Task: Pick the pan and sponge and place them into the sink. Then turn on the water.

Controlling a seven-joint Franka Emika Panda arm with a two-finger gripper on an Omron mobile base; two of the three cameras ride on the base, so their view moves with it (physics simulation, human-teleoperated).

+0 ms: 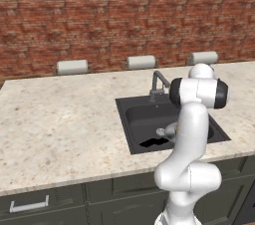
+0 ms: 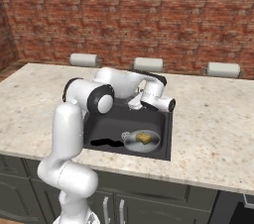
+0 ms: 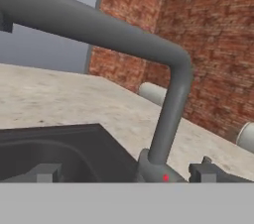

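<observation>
The grey pan (image 2: 133, 142) lies in the black sink (image 2: 101, 125), its black handle pointing left. The yellow-brown sponge (image 2: 144, 138) rests inside the pan. In the left base view my arm covers part of the sink (image 1: 142, 114); a bit of the pan (image 1: 163, 132) shows beside it. My gripper (image 2: 135, 103) hangs at the sink's back edge, right at the grey faucet (image 1: 158, 83). In the hand view the gripper (image 3: 126, 173) is open, its fingertips (image 3: 47, 172) wide apart, with the faucet (image 3: 168, 109) base just beyond them. No water runs from the spout.
A pale stone counter (image 1: 60, 119) surrounds the sink, with a brick wall behind. Three grey cylinders (image 1: 72, 66) (image 1: 141, 61) (image 1: 202, 57) line the wall's foot. Dark cabinet fronts (image 1: 30, 204) sit below the counter edge.
</observation>
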